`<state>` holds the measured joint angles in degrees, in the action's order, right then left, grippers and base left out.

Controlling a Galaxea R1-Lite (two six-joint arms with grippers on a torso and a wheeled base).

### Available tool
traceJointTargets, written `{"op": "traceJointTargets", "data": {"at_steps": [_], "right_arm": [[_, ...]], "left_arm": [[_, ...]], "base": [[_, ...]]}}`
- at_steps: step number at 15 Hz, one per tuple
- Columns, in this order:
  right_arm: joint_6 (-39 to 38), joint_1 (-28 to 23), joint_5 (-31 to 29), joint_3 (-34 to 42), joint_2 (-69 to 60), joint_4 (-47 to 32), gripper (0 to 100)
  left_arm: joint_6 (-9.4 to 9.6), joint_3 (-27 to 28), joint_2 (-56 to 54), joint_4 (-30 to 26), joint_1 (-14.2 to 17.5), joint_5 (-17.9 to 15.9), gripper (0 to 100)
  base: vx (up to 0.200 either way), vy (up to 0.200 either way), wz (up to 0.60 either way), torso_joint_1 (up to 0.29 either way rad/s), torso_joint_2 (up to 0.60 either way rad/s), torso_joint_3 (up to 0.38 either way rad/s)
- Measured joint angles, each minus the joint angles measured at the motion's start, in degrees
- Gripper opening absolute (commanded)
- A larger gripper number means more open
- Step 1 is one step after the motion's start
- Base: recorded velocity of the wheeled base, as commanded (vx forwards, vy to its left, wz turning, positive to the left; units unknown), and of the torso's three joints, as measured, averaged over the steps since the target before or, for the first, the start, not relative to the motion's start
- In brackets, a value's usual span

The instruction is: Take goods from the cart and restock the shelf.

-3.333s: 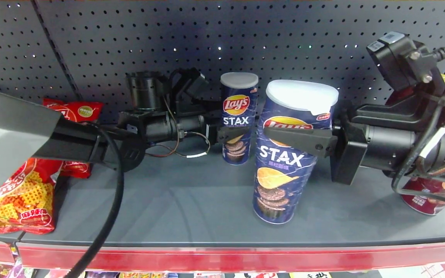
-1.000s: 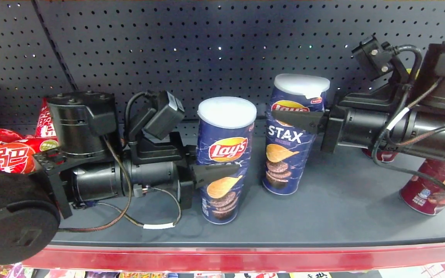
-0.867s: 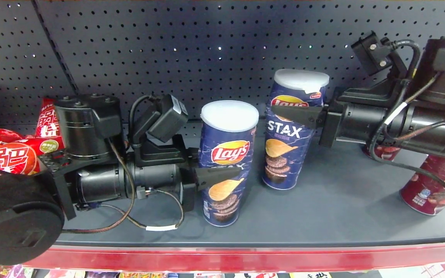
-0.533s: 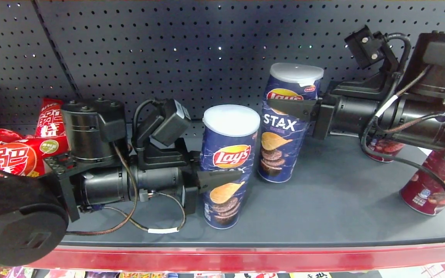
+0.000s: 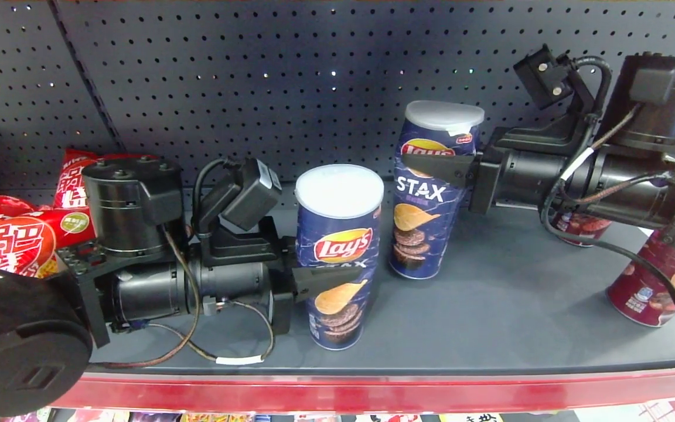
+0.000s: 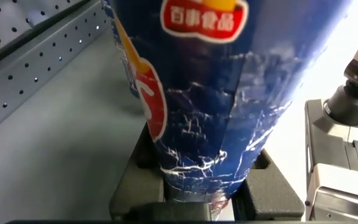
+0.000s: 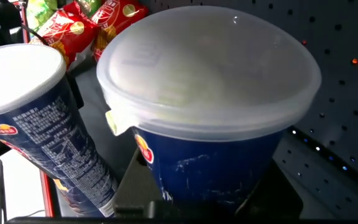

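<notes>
Blue marbled cans (image 5: 340, 252), red bags (image 5: 18, 240), grey shelf (image 5: 490, 316)

Dark pegboard back wall (image 5: 255, 70); grey shelf (image 5: 490, 316), red front lip (image 5: 372, 394)

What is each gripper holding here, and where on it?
The left gripper holds the front blue can just below mid-height; the right gripper holds the rear blue can high up, just under its lid.
</notes>
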<state>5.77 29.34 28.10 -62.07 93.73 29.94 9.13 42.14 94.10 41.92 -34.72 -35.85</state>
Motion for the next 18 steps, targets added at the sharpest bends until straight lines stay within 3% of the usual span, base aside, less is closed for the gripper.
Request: {"op": "traceJointTargets", "data": {"at_steps": [5, 6, 13, 16, 18], "right_arm": [[0.00, 0.00, 0.01, 0.30, 0.01, 0.00, 0], [0.00, 0.01, -0.02, 0.30, 0.01, 0.02, 0], [0.06, 0.00, -0.07, 0.63, -0.07, 0.00, 0], [0.06, 0.04, -0.10, 0.59, -0.02, 0.00, 0], [0.09, 0.01, -0.13, 0.52, -0.02, 0.00, 0]], "left_arm": [[0.00, -1.18, -0.50, 0.01, 0.21, 0.00, 0], [0.00, -1.27, -0.52, 0.01, 0.29, 0.00, 100], [0.22, -2.90, -1.02, -0.18, 2.26, -0.06, 100], [0.11, -8.30, -4.19, -0.11, 3.41, 1.40, 100], [-0.07, -12.87, -8.16, -0.16, 6.45, 3.40, 100]], "base": [[0.000, 0.000, 0.00, 0.000, 0.00, 0.000], [0.000, 0.000, 0.00, 0.000, 0.00, 0.000], [0.000, 0.000, 0.00, 0.000, 0.00, 0.000], [0.000, 0.000, 0.00, 0.000, 0.00, 0.000], [0.000, 0.000, 0.00, 0.000, 0.00, 0.000]]}}
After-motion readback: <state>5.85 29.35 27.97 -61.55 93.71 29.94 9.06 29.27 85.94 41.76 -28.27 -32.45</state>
